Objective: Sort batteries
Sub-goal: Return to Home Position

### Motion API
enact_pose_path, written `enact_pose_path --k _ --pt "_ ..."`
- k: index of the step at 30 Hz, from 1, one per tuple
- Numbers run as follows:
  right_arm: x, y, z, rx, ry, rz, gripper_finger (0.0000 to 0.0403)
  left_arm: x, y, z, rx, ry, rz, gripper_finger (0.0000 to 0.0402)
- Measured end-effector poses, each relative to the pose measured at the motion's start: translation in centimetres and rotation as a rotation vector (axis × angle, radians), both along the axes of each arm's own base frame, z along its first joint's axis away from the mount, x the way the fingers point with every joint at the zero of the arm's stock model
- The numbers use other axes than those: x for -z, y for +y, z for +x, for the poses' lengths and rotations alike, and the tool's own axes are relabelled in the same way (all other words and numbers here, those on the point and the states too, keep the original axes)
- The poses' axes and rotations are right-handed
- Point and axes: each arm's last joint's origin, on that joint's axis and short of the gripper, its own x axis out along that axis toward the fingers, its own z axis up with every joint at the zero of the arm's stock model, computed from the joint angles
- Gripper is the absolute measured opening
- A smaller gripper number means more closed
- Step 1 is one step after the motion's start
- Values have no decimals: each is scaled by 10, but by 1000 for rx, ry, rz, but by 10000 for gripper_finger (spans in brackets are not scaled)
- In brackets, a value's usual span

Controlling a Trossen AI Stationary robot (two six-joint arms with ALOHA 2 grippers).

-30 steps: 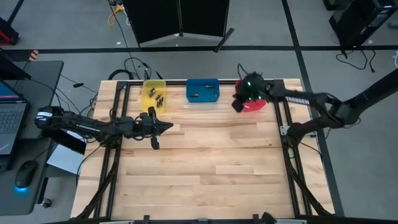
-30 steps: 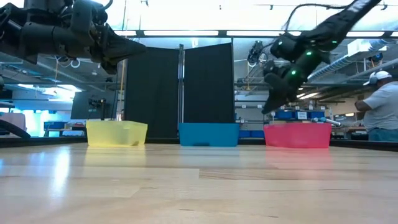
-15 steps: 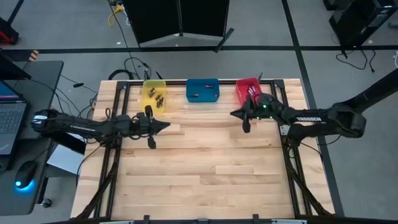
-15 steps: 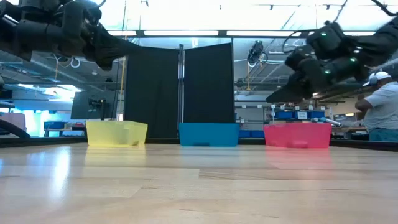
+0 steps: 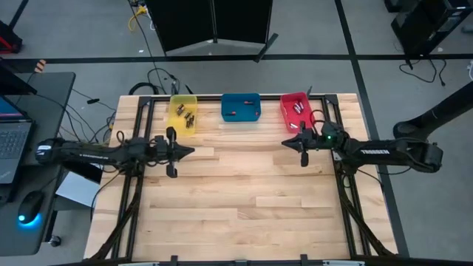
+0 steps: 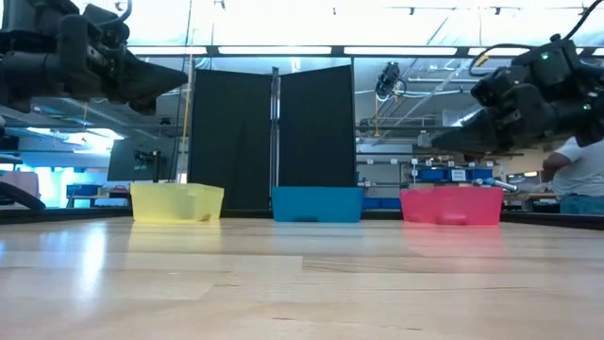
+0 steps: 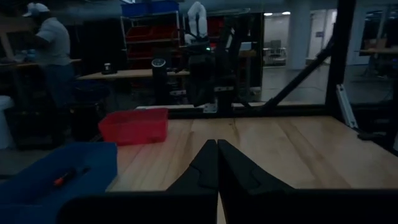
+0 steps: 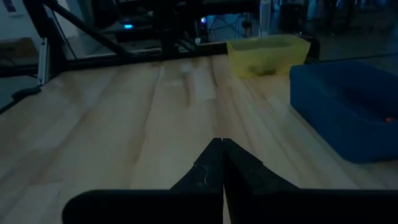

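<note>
Retreat: right pincer (image 5: 290,142) pulled back from pink bin (image 5: 288,118), closed, empty | left pincer (image 5: 185,150) closed, empty, over table (image 5: 244,207) | batteries (image 5: 188,116) binned | sort looks done, homing.

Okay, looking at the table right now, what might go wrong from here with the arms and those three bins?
1. The right gripper, shut, hangs close in front of the pink bin; a swing toward it might tip it and spill its batteries.
2. The left gripper, also shut, is similarly near the yellow bin.
3. Both bins and the blue bin line the back edge of the table, so a nudge could push one off.
</note>
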Motion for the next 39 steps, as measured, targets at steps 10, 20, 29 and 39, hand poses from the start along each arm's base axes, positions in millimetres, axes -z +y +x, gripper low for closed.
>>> enact_pose_path --k 10,20,29,39 --pt "-1 2 -7 -25 23 4 7 2 5 -16 -46 40 -6 4" --pt "-6 6 -15 -39 9 -24 2 8 6 -39 -161 80 -1 4" --pt "-14 11 -22 -52 -41 -30 2 10 7 -39 -175 57 21 10" --pt "-31 21 -22 146 -183 -51 2 6 8 -39 -205 18 43 14"
